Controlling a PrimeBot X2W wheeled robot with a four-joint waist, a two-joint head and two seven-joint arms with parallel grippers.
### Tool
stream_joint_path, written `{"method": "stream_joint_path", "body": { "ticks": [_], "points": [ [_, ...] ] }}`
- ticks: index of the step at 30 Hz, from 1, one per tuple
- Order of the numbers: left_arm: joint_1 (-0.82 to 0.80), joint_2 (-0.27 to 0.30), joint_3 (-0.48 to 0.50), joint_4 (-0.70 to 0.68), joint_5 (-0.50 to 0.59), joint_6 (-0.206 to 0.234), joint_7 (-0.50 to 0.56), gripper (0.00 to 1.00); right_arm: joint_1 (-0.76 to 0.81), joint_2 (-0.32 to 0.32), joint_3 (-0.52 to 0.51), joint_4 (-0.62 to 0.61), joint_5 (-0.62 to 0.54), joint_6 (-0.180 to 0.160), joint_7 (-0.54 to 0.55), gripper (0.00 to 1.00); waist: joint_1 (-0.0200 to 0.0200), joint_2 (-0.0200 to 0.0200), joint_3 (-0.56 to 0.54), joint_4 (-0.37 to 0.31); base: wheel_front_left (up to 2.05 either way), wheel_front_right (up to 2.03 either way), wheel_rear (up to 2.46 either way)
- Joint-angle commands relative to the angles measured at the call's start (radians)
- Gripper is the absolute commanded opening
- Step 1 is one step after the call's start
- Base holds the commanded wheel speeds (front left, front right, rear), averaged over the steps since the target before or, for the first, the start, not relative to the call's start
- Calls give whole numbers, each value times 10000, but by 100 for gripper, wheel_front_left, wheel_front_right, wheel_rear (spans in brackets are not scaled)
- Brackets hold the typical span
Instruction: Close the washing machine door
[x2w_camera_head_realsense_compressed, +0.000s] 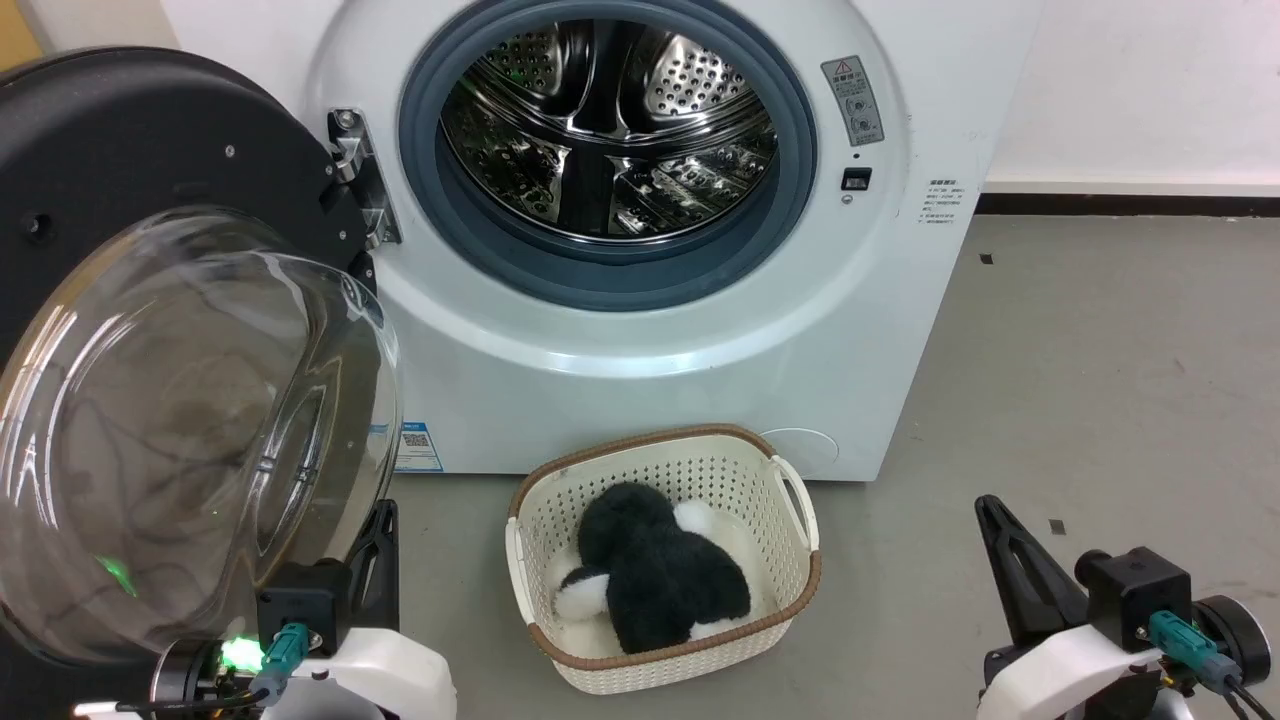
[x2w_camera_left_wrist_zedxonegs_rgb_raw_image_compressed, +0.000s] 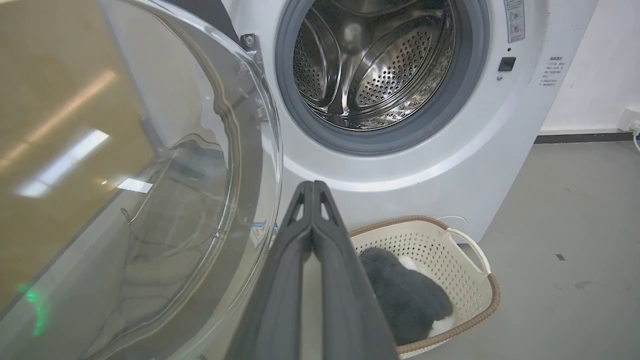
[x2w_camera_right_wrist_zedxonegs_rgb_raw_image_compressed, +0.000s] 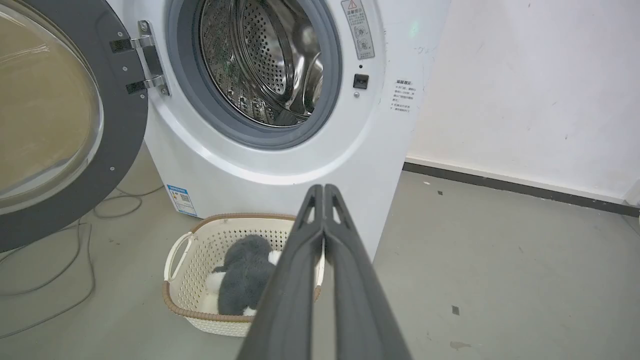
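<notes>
The white washing machine (x2w_camera_head_realsense_compressed: 650, 370) stands straight ahead with its steel drum (x2w_camera_head_realsense_compressed: 610, 130) exposed. Its round black door (x2w_camera_head_realsense_compressed: 130, 140) is swung wide open to the left on a metal hinge (x2w_camera_head_realsense_compressed: 360, 190), matte inner side and clear glass bowl (x2w_camera_head_realsense_compressed: 190, 430) facing me. My left gripper (x2w_camera_head_realsense_compressed: 385, 510) sits low beside the bowl's lower right edge, fingers shut and empty; I cannot tell whether it touches the glass. In the left wrist view the left gripper (x2w_camera_left_wrist_zedxonegs_rgb_raw_image_compressed: 312, 185) points at the machine front (x2w_camera_left_wrist_zedxonegs_rgb_raw_image_compressed: 400, 170), with the bowl (x2w_camera_left_wrist_zedxonegs_rgb_raw_image_compressed: 175, 175) close on its left. My right gripper (x2w_camera_head_realsense_compressed: 985, 503) hangs shut over the floor at the right.
A cream plastic basket (x2w_camera_head_realsense_compressed: 650, 480) holding a black and white plush toy (x2w_camera_head_realsense_compressed: 655, 570) stands on the floor against the machine's front. Cables (x2w_camera_right_wrist_zedxonegs_rgb_raw_image_compressed: 75, 260) lie on the floor under the open door (x2w_camera_right_wrist_zedxonegs_rgb_raw_image_compressed: 120, 125). A white wall (x2w_camera_right_wrist_zedxonegs_rgb_raw_image_compressed: 525, 90) with a dark skirting runs on the right.
</notes>
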Motion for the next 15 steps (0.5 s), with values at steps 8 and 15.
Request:
{"method": "stream_joint_path", "body": {
  "ticks": [8, 15],
  "points": [
    [-148, -5, 9, -39, 28, 28, 3, 0, -142, 47, -18, 22, -76, 8, 5, 0, 0, -1, 0, 0, 0, 0, 0],
    [0, 0, -5, 0, -1, 0, -1, 100, 0, 0, -4, 0, 2, 0, -1, 100, 0, -1, 0, 0, 0, 0, 0]
  ]
}}
